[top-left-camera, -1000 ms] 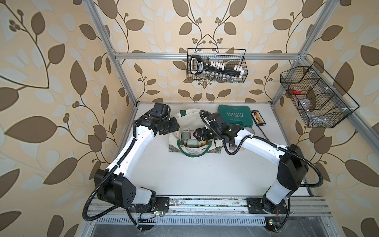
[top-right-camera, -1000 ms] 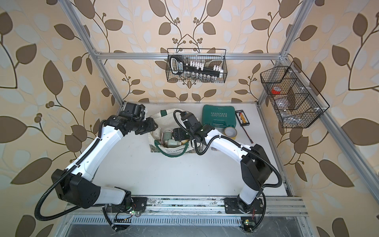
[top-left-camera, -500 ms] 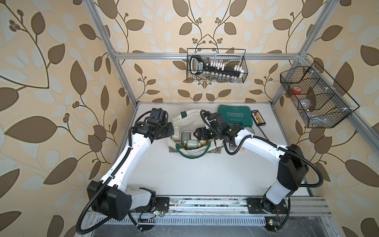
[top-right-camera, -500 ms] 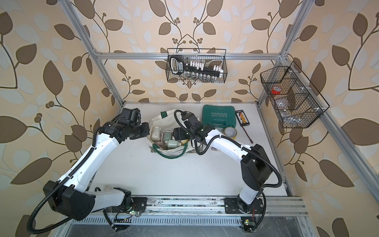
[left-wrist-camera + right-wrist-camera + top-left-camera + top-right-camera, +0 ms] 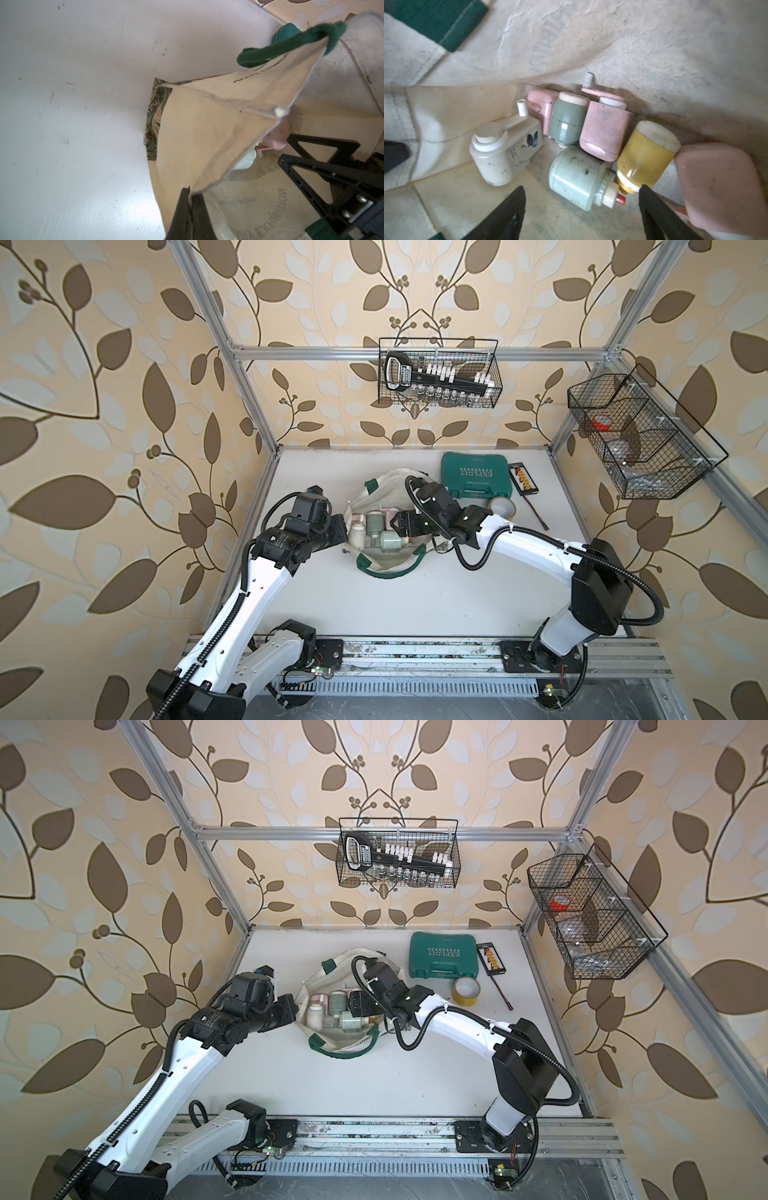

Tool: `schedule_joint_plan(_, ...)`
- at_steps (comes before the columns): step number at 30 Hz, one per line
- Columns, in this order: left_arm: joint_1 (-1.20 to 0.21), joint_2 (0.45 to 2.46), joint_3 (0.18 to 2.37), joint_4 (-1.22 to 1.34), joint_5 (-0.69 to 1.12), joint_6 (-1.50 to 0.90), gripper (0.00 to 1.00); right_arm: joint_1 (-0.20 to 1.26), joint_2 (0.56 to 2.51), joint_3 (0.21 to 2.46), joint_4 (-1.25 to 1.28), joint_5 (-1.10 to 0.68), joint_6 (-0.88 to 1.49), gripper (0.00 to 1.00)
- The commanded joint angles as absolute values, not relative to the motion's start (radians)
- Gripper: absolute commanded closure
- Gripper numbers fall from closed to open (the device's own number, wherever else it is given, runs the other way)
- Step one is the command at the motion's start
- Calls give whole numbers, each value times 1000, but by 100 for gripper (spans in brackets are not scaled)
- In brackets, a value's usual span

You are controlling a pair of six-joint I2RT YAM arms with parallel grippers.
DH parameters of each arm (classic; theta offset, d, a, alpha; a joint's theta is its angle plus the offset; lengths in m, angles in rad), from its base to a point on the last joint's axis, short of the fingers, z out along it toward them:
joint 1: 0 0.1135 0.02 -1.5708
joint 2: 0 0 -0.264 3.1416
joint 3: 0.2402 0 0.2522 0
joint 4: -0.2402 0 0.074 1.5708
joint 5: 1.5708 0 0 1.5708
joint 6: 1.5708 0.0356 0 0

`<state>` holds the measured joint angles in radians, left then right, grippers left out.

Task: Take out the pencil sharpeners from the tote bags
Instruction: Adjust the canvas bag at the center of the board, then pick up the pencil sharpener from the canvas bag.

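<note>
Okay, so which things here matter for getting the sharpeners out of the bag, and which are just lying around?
Job:
tote bag
pencil sharpeners inside it
left gripper, shut on the bag's rim
right gripper, open over them

Lying about:
teal tool case
yellow tape roll
wire baskets

- The bag (image 5: 388, 483) lies on the table (image 5: 415, 605), mid-width and toward the far side, with its mouth open upward.
- The sharpeners (image 5: 375, 524) lie bunched inside the bag, touching one another.
- The left gripper (image 5: 190, 191) pinches the bag's left rim.
- The right gripper (image 5: 582, 188) reaches into the bag from the right, with nothing between its spread jaws.
- The case (image 5: 476, 479) lies far and right of the bag, with the tape roll (image 5: 503, 507) just on its near side.
- A basket (image 5: 494, 373) hangs on the far wall, and a second basket (image 5: 665, 472) hangs on the right wall.
</note>
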<state>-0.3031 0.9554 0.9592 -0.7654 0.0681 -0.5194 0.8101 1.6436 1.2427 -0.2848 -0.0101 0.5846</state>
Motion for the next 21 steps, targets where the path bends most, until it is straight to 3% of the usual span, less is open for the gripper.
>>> schedule_joint_plan(1, -320, 958, 901, -825, 58, -556, 100, 836, 1647, 1236, -269, 6, 606, 17)
schedule_joint_plan(16, -322, 951, 922, -803, 38, -567, 100, 853, 1721, 1321, -394, 62, 568, 22)
schedule_joint_plan(21, -324, 951, 924, -780, 65, -586, 100, 858, 1762, 1372, -507, 68, 566, 15)
